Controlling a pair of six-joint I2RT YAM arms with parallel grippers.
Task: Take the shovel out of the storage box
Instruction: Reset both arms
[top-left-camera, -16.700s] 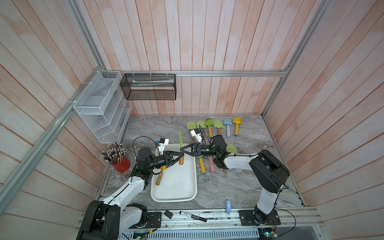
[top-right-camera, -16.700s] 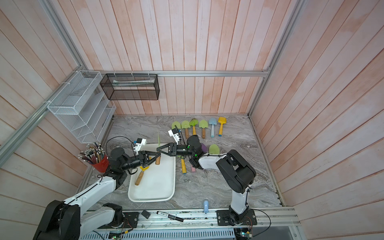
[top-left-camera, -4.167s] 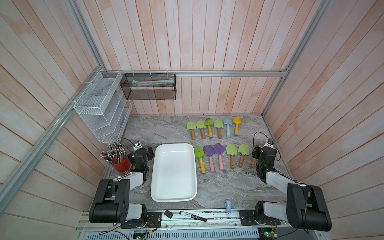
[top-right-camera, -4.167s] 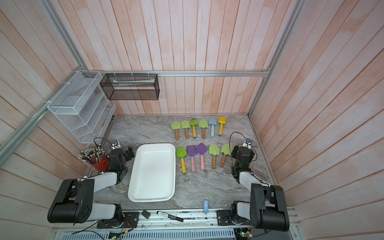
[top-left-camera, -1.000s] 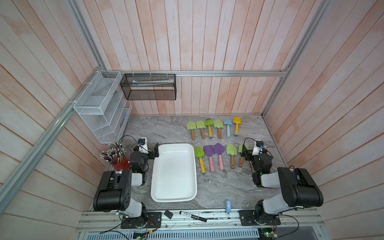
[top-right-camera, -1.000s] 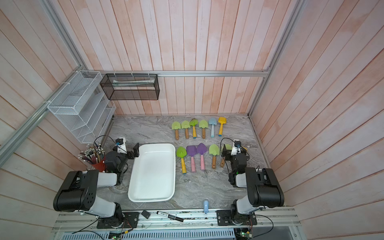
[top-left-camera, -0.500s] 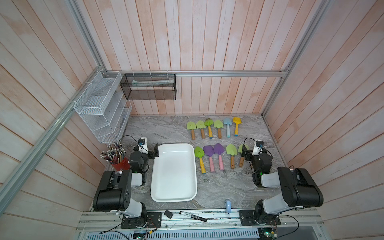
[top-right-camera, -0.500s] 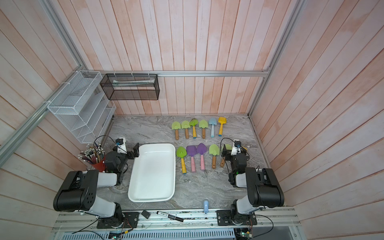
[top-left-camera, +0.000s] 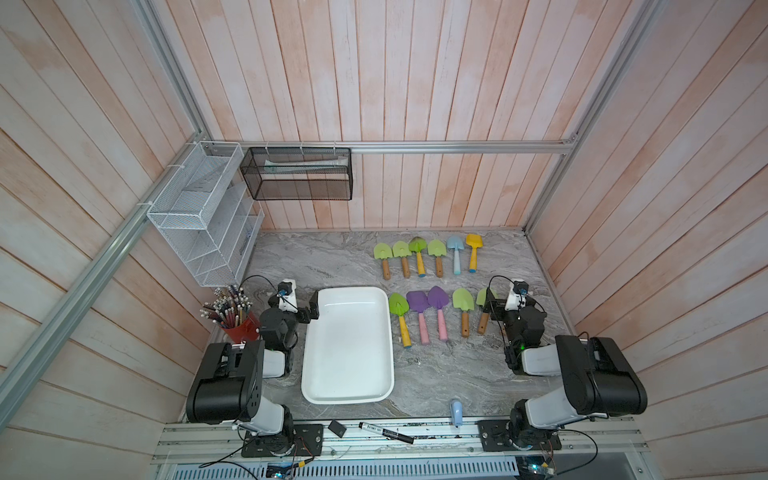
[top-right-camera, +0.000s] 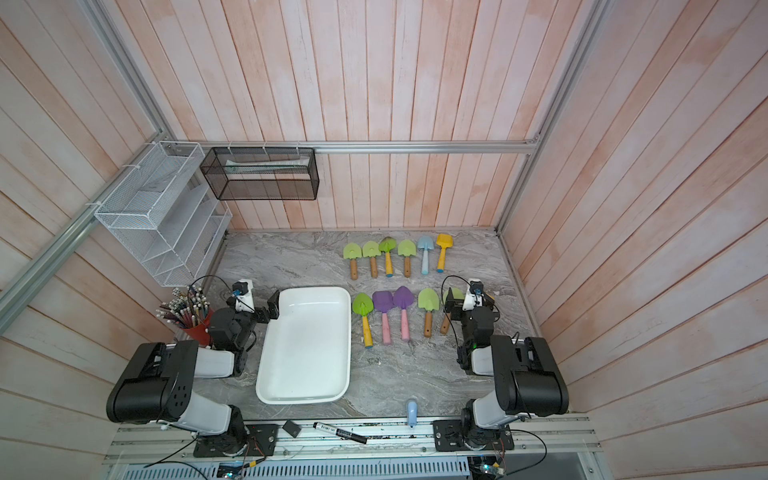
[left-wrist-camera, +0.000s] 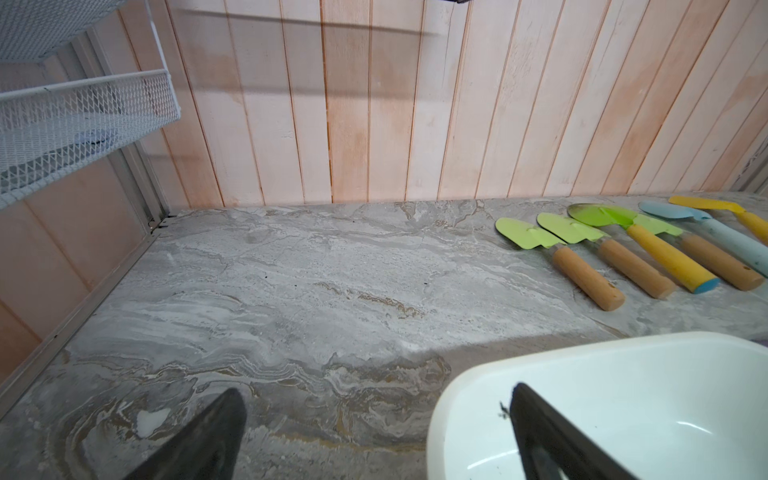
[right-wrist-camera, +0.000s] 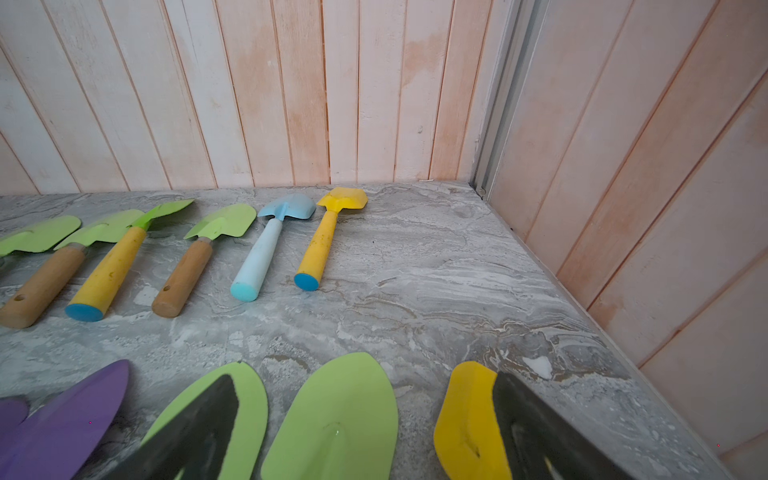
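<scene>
The grey marbled bench (top-left-camera: 324, 257) carries everything. On it the white storage box (top-left-camera: 349, 345) lies with nothing inside, so no shovel is left to lift out and the task looks finished. The shovels (top-left-camera: 419, 253) lie flat on the bench to the right of the box, in a far row of six and a near row (top-left-camera: 419, 309) beside the box wall.

Each shovel looks light and stiff, with a thin painted blade and a round wooden or plastic handle. The blade lies flat and looks slick, a poor place to pinch. The middle of the handle, taken across its width, is the better hold.

The left hand (left-wrist-camera: 376, 392) is spread wide and holds nothing. One finger (left-wrist-camera: 552, 449) hangs over the box's corner rim, though I cannot tell if it touches, and the other is over bare bench. The right hand (right-wrist-camera: 363, 378) is equally wide and empty, low over the green (right-wrist-camera: 336, 419) and yellow blades (right-wrist-camera: 465, 415) at the right end of the near row.
</scene>
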